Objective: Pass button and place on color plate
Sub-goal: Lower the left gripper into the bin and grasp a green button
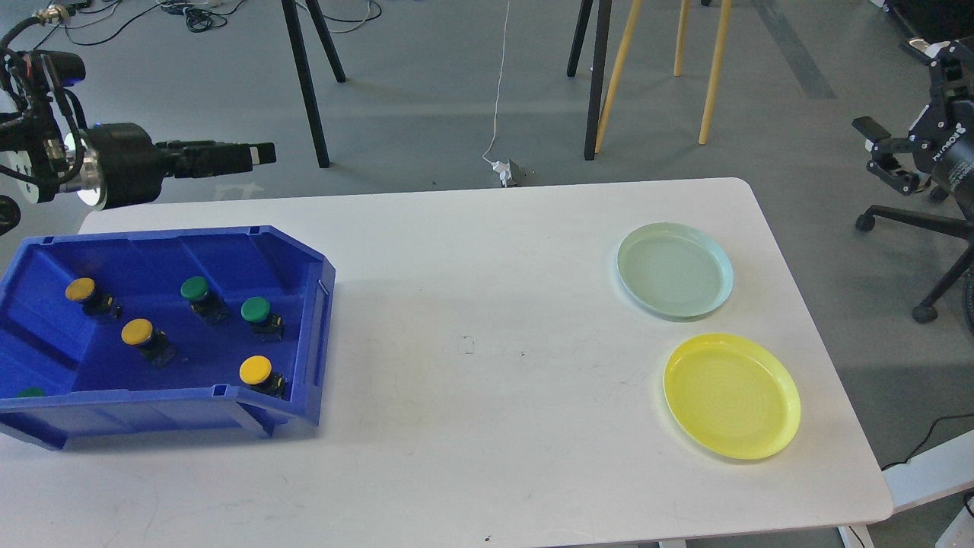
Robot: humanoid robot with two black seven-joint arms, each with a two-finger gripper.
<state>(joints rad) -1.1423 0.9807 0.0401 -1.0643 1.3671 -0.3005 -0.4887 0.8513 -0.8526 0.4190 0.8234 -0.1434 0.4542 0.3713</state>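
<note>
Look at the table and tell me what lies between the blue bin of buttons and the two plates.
Nothing: in the head view, the white table is bare between the blue bin and the pale green plate and yellow plate.

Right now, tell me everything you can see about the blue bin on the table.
The blue bin looks like moulded plastic, open-topped, with sloped walls and a lowered front lip. It sits flat on the white table's left side, partly cut off by the frame edge. Inside lie three yellow-capped and three green-capped buttons, one green barely visible at the lower left. Neither hand touches it.
</note>
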